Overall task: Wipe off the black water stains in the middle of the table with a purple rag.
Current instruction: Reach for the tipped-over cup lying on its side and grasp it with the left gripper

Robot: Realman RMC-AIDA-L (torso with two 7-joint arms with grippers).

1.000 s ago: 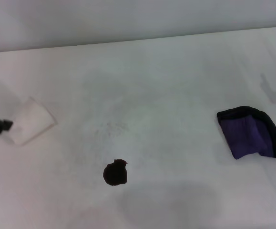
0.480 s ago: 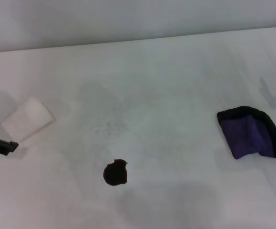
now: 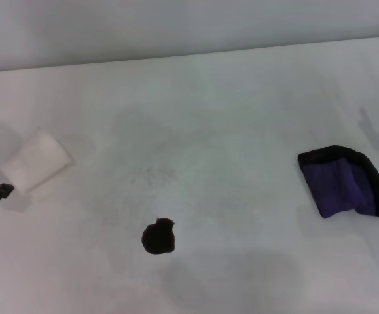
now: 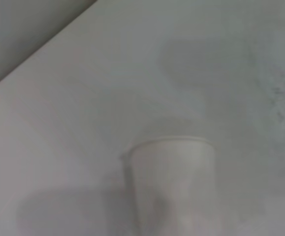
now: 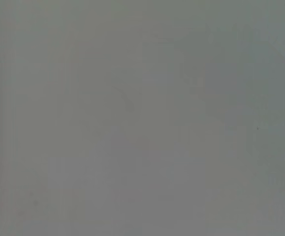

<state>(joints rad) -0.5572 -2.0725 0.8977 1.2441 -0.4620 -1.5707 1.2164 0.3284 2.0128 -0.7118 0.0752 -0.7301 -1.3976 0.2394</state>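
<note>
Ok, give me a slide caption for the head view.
Black stain on white table; purple rag untouched, paper cup lying opposite.

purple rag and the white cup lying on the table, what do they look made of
The purple rag looks like soft woven cloth: matte, folded over, with thick black edging. The white cup on its side looks like thin paper, matte with a rolled rim in the left wrist view, though plastic can't be ruled out.

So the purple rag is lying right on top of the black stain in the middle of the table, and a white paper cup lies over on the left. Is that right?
Not quite. The purple rag is not on the black stain; it lies apart from it, off to the right on the table, as the head view shows. The stain is uncovered. The rest holds: the white paper cup lies on its side at the left.
</note>
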